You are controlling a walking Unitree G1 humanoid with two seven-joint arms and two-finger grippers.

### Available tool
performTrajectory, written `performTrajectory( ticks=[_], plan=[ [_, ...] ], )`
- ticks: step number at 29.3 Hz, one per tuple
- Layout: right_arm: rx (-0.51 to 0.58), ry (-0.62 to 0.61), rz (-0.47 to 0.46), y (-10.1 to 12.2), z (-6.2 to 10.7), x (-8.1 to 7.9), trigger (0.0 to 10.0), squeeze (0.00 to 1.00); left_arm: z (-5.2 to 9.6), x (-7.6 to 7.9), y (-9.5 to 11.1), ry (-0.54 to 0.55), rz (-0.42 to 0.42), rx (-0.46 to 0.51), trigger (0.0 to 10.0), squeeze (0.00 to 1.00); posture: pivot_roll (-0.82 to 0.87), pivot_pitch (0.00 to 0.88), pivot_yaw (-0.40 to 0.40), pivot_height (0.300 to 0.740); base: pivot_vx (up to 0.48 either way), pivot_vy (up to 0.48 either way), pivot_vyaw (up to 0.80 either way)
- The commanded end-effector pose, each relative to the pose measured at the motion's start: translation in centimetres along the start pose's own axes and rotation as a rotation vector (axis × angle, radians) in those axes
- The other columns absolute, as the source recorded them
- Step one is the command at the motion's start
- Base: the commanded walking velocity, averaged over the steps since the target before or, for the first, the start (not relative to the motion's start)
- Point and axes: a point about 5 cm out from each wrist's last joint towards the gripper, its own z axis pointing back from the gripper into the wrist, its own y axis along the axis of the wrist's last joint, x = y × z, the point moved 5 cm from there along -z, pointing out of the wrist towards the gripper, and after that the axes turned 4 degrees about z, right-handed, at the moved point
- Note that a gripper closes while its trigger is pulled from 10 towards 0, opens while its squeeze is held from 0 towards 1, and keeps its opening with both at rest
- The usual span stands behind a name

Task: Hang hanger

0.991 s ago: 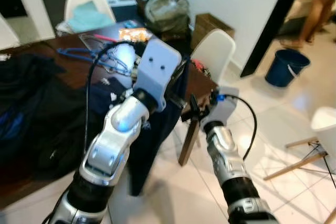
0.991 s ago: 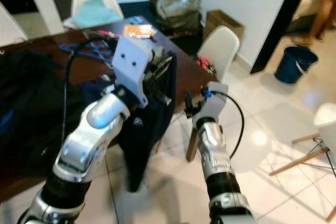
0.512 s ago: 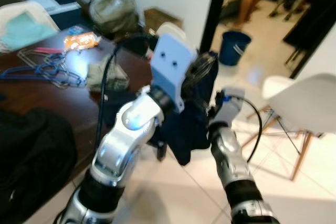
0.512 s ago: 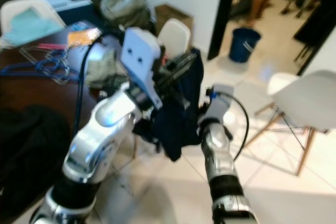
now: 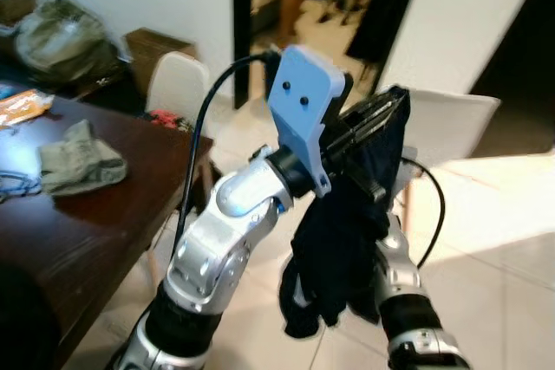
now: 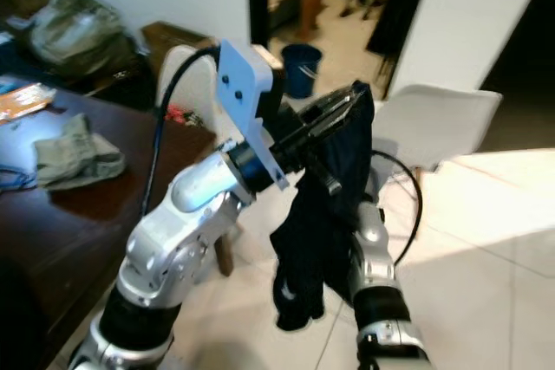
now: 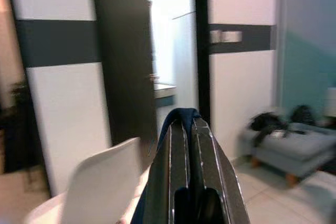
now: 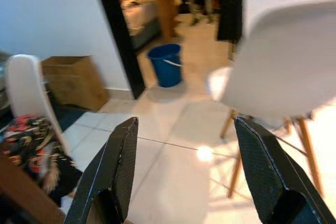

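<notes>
Dark wooden table (image 5: 104, 231) with a crumpled olive cloth (image 5: 76, 159) and an orange packet (image 5: 21, 107).

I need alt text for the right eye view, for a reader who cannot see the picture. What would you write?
The robot's raised left gripper is shut on a dark navy garment, which hangs down in front of the right arm above the pale tiled floor. On the robot's left is a dark wooden table with a crumpled green cloth; a white chair stands behind the garment.

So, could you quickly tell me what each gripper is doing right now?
Left gripper: shut on the dark garment, held up in front of the robot.
Right gripper: open, holding nothing, pointing toward the white chair.
</notes>
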Motion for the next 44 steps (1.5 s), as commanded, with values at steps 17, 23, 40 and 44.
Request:
performTrajectory(
  ticks=[17, 23, 40, 44],
  plan=[
    [-0.197, -0.023, 0.179, -4.5, 1.6, 2.1, 10.0, 0.00, 17.4, -17.5, -11.7, 0.912, -0.312, -0.655, 10.0, 0.00, 0.02, 0.086, -0.005, 0.740, 0.000, 0.000, -0.80],
    [-0.201, -0.045, 0.201, -4.8, 1.8, 3.0, 10.0, 0.00, 23.0, -19.3, -11.8, 1.107, -0.336, -0.710, 10.0, 0.00, 0.02, 0.088, -0.017, 0.740, 0.000, 0.000, -0.80],
    [-0.422, -0.040, 0.235, -10.8, 4.6, 3.4, 10.0, 0.00, 29.3, -14.7, -19.9, 1.044, -0.157, -0.964, 10.0, 0.00, 0.01, 0.091, -0.021, 0.740, 0.000, 0.000, -0.80],
    [-0.420, -0.038, 0.231, -10.8, 4.5, 3.2, 10.0, 0.00, 29.5, -14.9, -19.8, 1.074, -0.118, -0.934, 10.0, 0.00, 0.02, 0.094, -0.020, 0.740, 0.000, 0.000, -0.80]
  ],
)
